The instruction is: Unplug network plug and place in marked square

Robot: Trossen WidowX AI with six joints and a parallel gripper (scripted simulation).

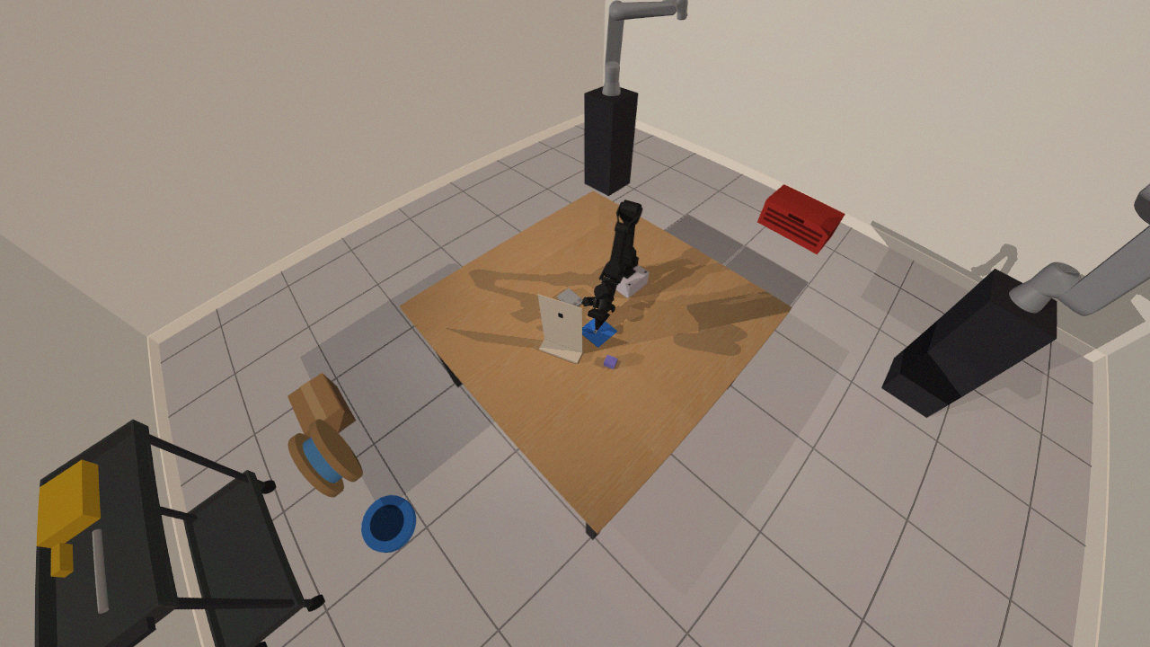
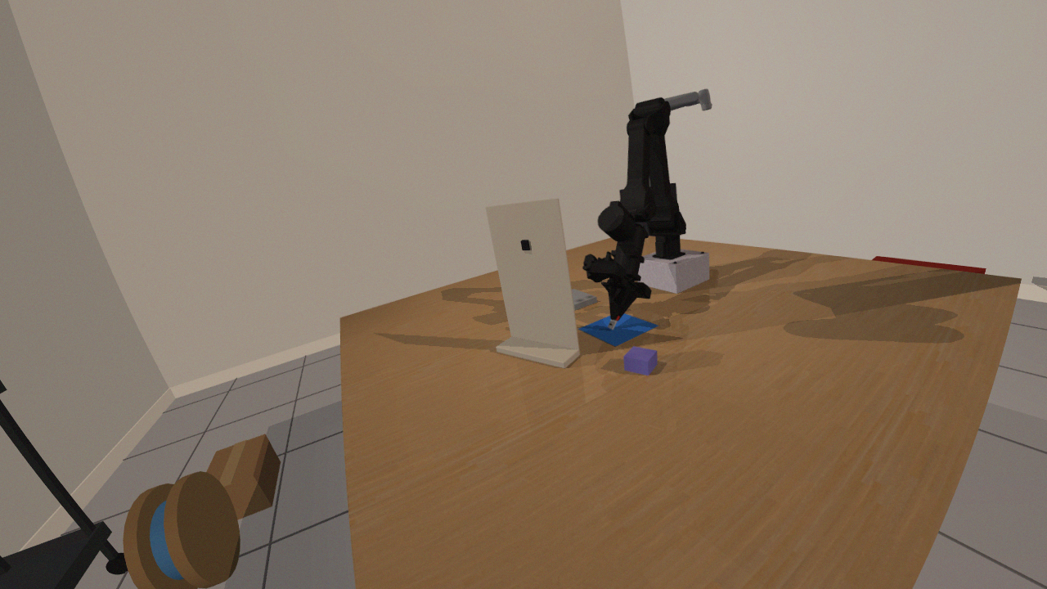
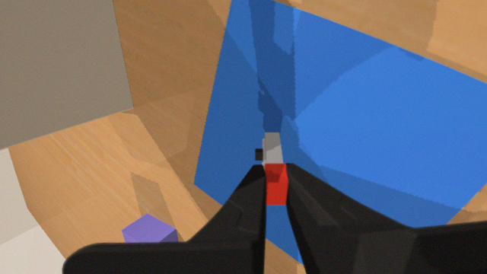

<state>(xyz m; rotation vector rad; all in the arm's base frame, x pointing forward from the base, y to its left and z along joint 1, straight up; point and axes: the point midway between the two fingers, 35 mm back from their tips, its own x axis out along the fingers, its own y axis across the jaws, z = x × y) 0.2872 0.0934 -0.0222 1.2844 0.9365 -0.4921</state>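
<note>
The tool [image 3: 275,167] is clenched on the plug [image 3: 275,169], low over the blue square [image 3: 380,133] at the wrist view's centre. Placing is in hand; next, touch down on the tabletop [image 2: 658,454], release, lift away.

plug [image 3: 275,167] over marked square [image 3: 365,125], panel [image 2: 532,281] beside, block [image 2: 640,360] near

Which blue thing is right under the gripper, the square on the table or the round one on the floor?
The flat blue square on the table; the gripper holds the plug directly above it. The blue ring lies on the floor.
</note>
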